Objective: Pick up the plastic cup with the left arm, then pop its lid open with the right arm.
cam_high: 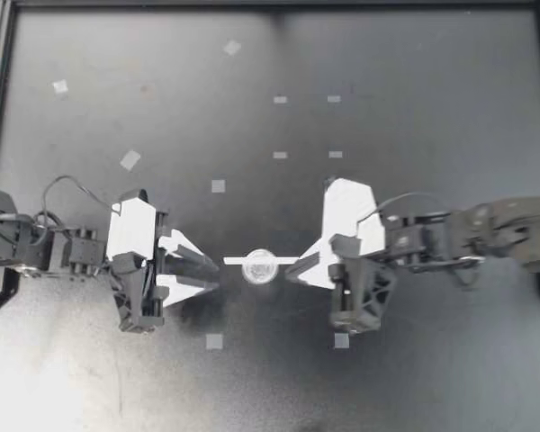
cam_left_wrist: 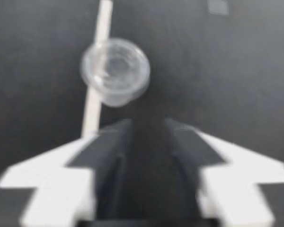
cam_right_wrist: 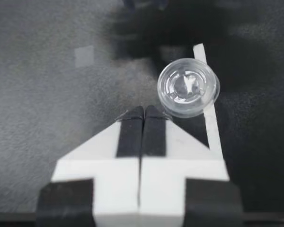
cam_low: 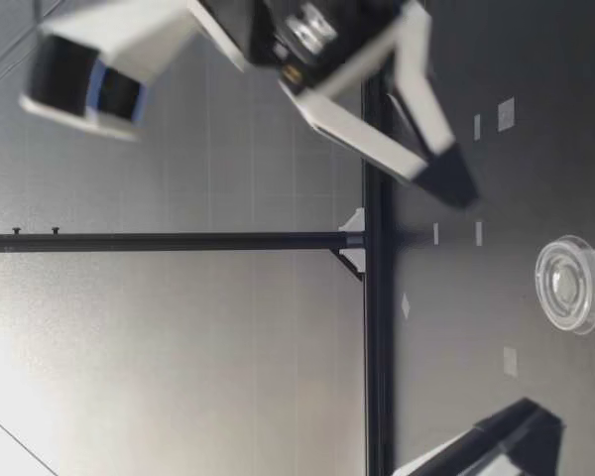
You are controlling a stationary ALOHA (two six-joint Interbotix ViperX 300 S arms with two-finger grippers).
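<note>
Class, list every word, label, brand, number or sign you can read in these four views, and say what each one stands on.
None: no text can be read in any view.
The clear cup, the white tape strip by it, the tape squares on the black table, my left gripper and my right gripper show no print.

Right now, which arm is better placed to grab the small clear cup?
Left, probably. Both stand close to the clear cup, but my left gripper is open toward it, while my right gripper is shut and would have to open first.
</note>
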